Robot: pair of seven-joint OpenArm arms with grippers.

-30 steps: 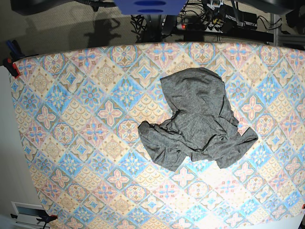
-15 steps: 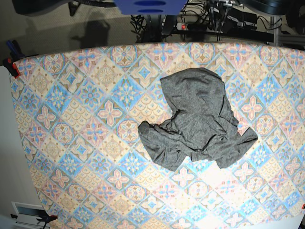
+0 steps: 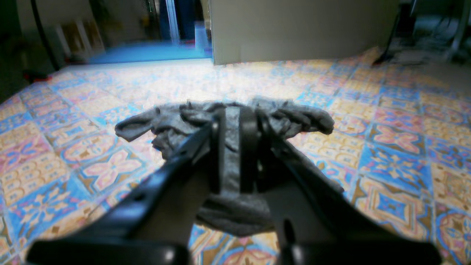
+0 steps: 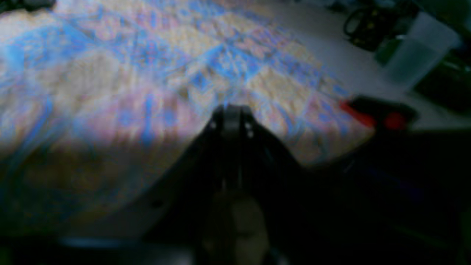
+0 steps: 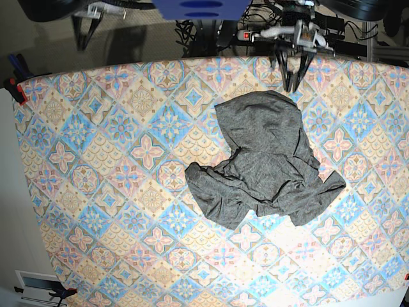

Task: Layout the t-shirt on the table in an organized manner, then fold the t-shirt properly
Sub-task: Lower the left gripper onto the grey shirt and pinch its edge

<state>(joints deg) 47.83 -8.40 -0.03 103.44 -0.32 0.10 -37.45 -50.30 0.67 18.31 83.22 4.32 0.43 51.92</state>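
Scanning the base view from its left edge, we first find a red clamp [image 5: 19, 93] at the rim of the surface [image 5: 96, 192], well apart from the t-shirt [image 5: 265, 160]. Above the far edge, also well to the left of the t-shirt, hangs the right end effector [image 5: 83, 39]; in its own wrist view we see its jaws pressed together with nothing between them [image 4: 231, 112], and the patterned cloth beneath it is blurred.

Moving right, we reach the t-shirt, which lies crumpled on the right half of the surface. Its far portion is a fairly smooth rounded panel; its near portion is bunched into folds that spread to either side.

Just beyond the far edge of the t-shirt, slightly right of its middle, we see the left end effector [image 5: 291, 80] pointing nearly level, high above the surface. Its jaws stand narrow, almost closed, with only a thin gap. In the left wrist view [image 3: 232, 121] the grey fabric shows through that gap, but it lies behind the fingers; we see no cloth gripped. From the base view, the tips appear just short of the t-shirt's edge; they are well above it and do not touch it.
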